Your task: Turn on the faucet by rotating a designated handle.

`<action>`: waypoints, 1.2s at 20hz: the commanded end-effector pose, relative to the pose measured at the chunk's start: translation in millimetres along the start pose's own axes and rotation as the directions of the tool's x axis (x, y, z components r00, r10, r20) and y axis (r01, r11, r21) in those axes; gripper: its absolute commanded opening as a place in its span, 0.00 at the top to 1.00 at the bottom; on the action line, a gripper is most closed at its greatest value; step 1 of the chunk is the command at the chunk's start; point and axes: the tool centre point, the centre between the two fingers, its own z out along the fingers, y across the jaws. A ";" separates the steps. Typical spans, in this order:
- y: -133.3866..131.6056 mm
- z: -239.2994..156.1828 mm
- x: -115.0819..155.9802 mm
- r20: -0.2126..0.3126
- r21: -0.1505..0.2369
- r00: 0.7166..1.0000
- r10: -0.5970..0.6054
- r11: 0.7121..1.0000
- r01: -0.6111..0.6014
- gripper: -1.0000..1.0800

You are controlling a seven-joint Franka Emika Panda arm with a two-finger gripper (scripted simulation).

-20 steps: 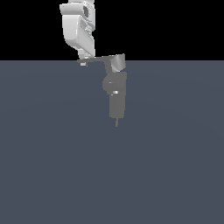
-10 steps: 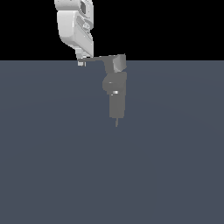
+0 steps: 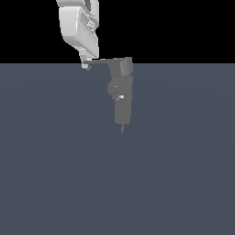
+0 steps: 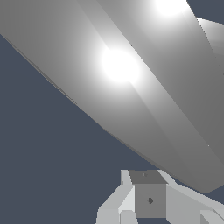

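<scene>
In the exterior view, a white gripper [image 3: 86,65] hung down from the upper left of the frame, its tip meeting the pointed end of the handle [image 3: 102,60] — a thin grey lever that ran sideways from the square top block of the faucet [image 3: 121,92]. The faucet stood just above the centre of the frame, a blocky grey upright with a bulge at mid-height and a thin pin at its foot, set against a plain dark blue-grey ground.

The wrist view was mostly filled by a broad, brightly lit grey surface, with a small blocky form near the bottom edge. Neither view showed whether the claw was wide or narrow, so that could not be told.

To do this step well, the tip would probably need to stay against the lever's far end and sweep in an arc around the top block — pushing straight risked slipping off the narrow point.
</scene>
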 end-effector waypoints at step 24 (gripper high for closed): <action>58.5 -3.3 51.7 0.003 0.000 1.000 0.002 1.000 -0.002 1.00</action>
